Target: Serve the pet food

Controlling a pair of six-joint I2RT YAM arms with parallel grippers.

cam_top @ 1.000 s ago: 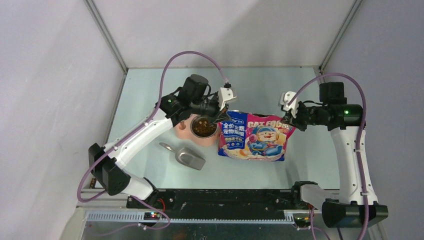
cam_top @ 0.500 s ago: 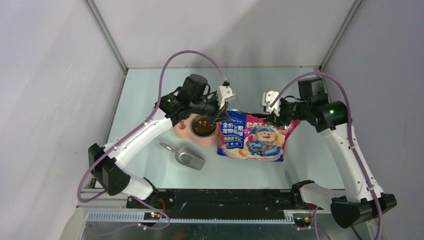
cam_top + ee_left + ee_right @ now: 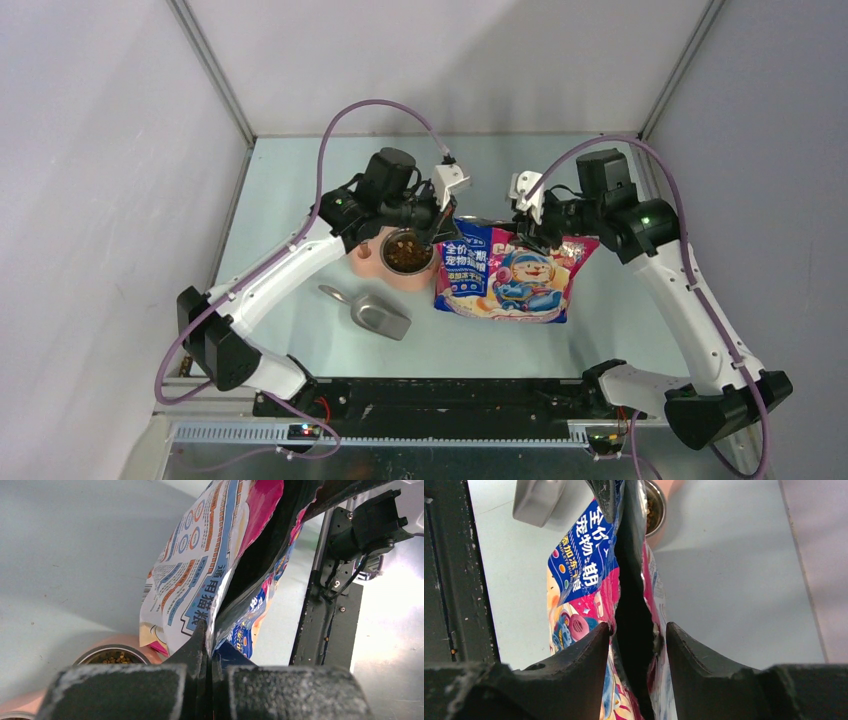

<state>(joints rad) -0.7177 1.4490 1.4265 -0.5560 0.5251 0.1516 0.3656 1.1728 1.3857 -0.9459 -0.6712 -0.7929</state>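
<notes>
The pet food (image 3: 407,252) is a heap of dark-brown kibble in a metal bowl set in a pink holder (image 3: 368,257). It also shows in the left wrist view (image 3: 112,657) and the right wrist view (image 3: 655,505). A blue-pink cat-food bag (image 3: 508,280) stands upright just right of the bowl, its top open. My left gripper (image 3: 440,226) is shut on the bag's top left edge (image 3: 210,565). My right gripper (image 3: 530,236) is open, its fingers (image 3: 589,652) astride the open mouth of the bag (image 3: 579,575), one on each side.
A grey metal scoop (image 3: 378,315) lies on the table in front of the bowl, also in the right wrist view (image 3: 536,497). The black base rail (image 3: 430,395) runs along the near edge. Grey walls close in the table on both sides.
My right gripper has moved left along the bag's top edge, from its right corner toward the middle. The left gripper, bowl and scoop have stayed put.
</notes>
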